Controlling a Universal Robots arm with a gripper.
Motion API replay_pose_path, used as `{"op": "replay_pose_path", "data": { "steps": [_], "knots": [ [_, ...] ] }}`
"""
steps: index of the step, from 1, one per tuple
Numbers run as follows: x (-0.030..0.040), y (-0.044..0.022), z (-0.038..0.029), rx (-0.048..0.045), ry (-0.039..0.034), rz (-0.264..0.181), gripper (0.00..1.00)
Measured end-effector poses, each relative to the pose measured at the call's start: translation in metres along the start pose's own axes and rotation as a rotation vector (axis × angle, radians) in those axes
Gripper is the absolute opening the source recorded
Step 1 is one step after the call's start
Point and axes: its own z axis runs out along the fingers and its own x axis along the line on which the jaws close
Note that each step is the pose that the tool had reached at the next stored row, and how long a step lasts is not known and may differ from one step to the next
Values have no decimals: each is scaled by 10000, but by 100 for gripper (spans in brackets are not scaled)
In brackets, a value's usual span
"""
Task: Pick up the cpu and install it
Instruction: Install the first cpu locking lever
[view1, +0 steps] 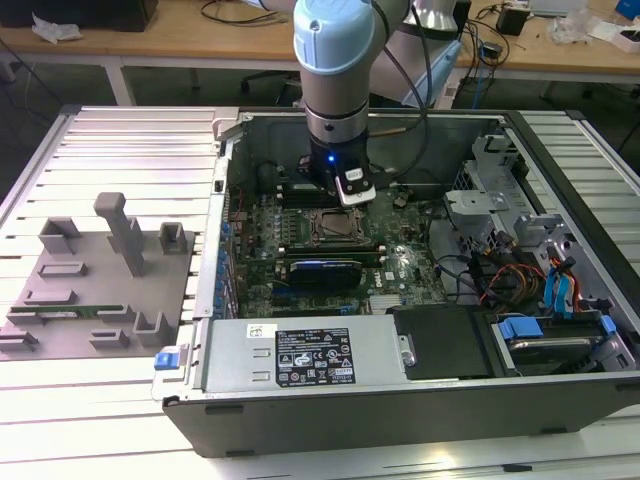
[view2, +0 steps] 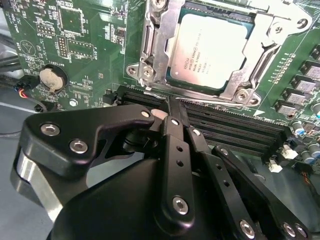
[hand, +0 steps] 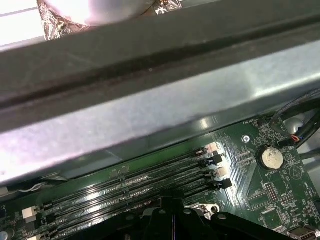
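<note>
Silvery metal tops the cpu (view2: 209, 47), which lies flat inside the metal-framed socket (view2: 150, 45) on the green motherboard (view2: 90, 30) in the second wrist view; in the exterior view the cpu (view1: 330, 227) sits in that socket near the middle of the board. The black end effector (view2: 172, 107) hovers just beside the socket's edge, over the dark memory slots (view2: 235, 130), its two fingers (view2: 175, 150) pressed together with nothing between them, and it is not touching the cpu. A round coin battery (view2: 51, 78) sits on the board apart from the socket, and in the first wrist view the same battery (hand: 270, 158) lies past the ends of the memory slots (hand: 130, 190), under the grey wall of the computer case (hand: 150, 115). In the exterior view the arm (view1: 335, 70) reaches straight down into the open computer case (view1: 420, 405), which lies on its side on the ridged metal table (view1: 100, 400). A grey holder tray (view1: 100, 280) rests on the table towards the exterior view's left, with a long green memory stick (view1: 55, 313) lying in it.
</note>
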Motion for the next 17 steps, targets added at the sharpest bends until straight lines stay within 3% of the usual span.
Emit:
{"op": "replay_pose_path", "data": {
  "steps": [7, 12, 17],
  "knots": [
    [15, -6, 1, 89, -39, -3, 11],
    [16, -9, 11, 283, -105, -28, 11],
    [15, -5, -3, 294, -114, -28, 11]
  ]
}}
